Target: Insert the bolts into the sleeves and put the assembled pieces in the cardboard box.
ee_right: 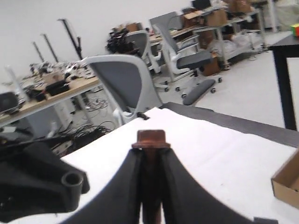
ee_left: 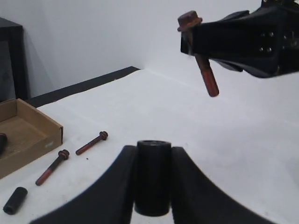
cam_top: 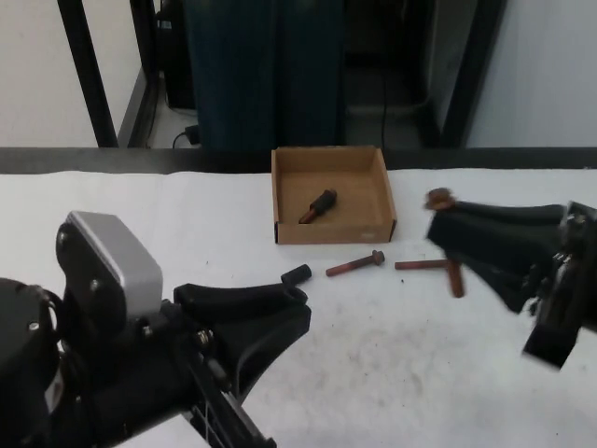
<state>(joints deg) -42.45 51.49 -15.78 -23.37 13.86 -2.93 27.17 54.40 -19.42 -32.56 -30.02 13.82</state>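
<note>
**A:** White surface (cam_top: pixel 401 373) across the whole high view, dark posts and a dark panel behind it. Where does the cardboard box sit?

**B:** Upper middle of the frame. The cardboard box (cam_top: pixel 336 230) is open on top, and one assembled piece (cam_top: pixel 319 205) lies inside, slanted, toward the left half of its floor.

**A:** Any loose parts outside it?

**B:** Two, just below the box's right front corner. The near bolt (cam_top: pixel 355 263) lies flat on the surface, and the far bolt (cam_top: pixel 422 264) lies to its right. Left of them is a loose sleeve (ee_left: pixel 15 200), on its side, near the tip of the left arm.

**A:** How are the left jaws?

**B:** The left gripper (ee_left: pixel 153 151), lower left of the high view, has its jaws clamped on the held sleeve (ee_left: pixel 153 182). That sleeve is black and stands upright between them, open end up.

**A:** And the right?

**B:** The right gripper (ee_right: pixel 150 156) is at the right edge of the high view, jaws closed on the held bolt (ee_left: pixel 205 74). The rusty head sits above the fingers and the shank hangs out below, slightly tilted. It is off the surface and apart from the held sleeve.
</note>
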